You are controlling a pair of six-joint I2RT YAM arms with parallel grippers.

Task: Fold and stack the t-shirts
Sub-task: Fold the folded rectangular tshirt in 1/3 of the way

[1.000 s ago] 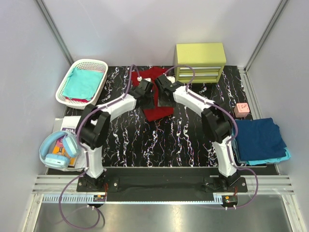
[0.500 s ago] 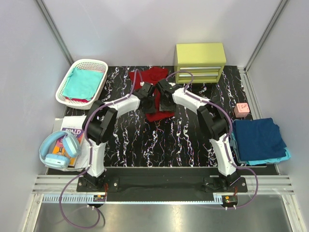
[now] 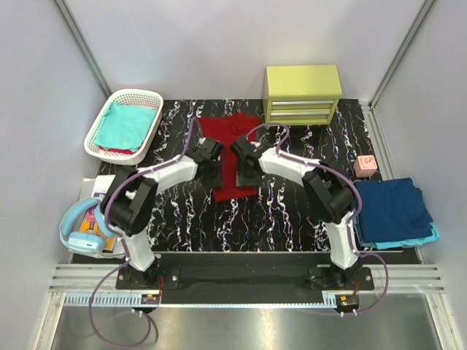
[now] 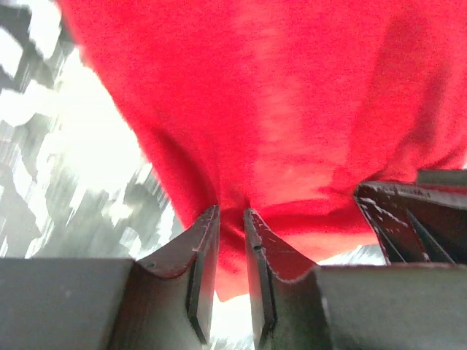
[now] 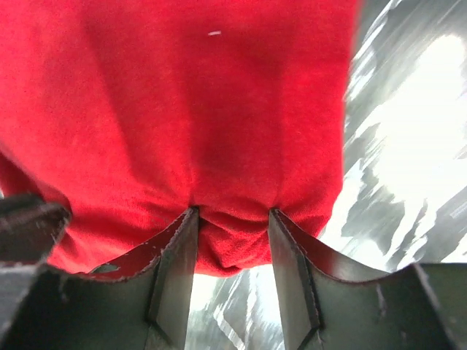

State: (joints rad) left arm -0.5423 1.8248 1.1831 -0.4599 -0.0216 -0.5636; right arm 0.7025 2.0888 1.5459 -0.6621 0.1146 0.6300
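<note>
Cloth of one red t-shirt (image 3: 230,131) pinched by left end effector (image 4: 230,216), right end effector (image 5: 233,216).

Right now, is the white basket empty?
No, a teal t-shirt lies inside the white basket.

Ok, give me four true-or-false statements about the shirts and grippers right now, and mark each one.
1. The left gripper and the right gripper each pinch the edge of the red t-shirt. True.
2. The navy t-shirt lies on top of a light blue t-shirt. True.
3. The teal t-shirt is stacked on the navy t-shirt. False: it lies in the white basket.
4. The pink block sits on the red t-shirt. False: it sits well apart from it, near the navy t-shirt.
</note>
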